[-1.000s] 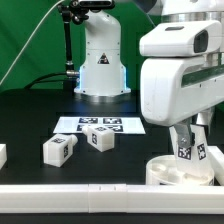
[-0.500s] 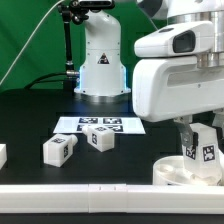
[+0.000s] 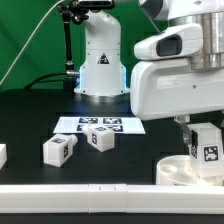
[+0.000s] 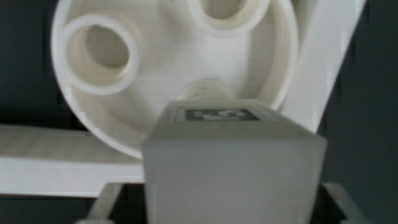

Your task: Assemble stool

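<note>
While it hangs over the seat [image 3: 172, 171], the gripper [image 3: 205, 131] pinches a white leg [image 3: 208, 150]

The black table [image 3: 30, 125] bore the marker board [image 3: 118, 124] near its middle. One white leg [image 3: 100, 138] lay at the board's front edge, another leg [image 3: 60, 150] just beside it. The round seat [image 3: 170, 170] lay at the exterior view's right, near the white bar [image 3: 80, 190] edging the front.

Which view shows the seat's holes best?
The wrist view: the seat looms large there, with two round holes visible behind the held leg. The exterior view shows only the seat's low rim and one hole.
</note>
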`<state>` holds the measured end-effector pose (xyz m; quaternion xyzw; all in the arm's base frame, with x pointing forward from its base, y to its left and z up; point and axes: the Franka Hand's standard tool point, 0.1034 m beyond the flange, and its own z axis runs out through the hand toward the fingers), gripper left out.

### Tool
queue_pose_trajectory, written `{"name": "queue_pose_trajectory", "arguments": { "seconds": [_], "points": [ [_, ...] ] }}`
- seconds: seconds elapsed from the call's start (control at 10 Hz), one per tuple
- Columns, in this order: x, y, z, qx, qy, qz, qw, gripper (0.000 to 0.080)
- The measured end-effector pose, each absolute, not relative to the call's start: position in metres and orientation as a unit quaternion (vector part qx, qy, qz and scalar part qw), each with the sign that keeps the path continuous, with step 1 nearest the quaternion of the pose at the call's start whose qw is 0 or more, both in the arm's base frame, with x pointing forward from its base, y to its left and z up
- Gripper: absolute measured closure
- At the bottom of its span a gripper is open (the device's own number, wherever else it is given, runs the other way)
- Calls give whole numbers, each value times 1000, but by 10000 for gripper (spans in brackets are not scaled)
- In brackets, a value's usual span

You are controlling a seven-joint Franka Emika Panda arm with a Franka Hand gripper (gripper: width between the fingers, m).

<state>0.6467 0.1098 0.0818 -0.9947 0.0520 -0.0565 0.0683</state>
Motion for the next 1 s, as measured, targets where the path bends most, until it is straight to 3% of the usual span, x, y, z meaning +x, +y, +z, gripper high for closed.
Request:
{"name": "queue_pose_trajectory", "arguments": {
  "seconds": [1.0],
  "points": [
    [638,120,79,-864,495,-7,93,459]
  ]
}}
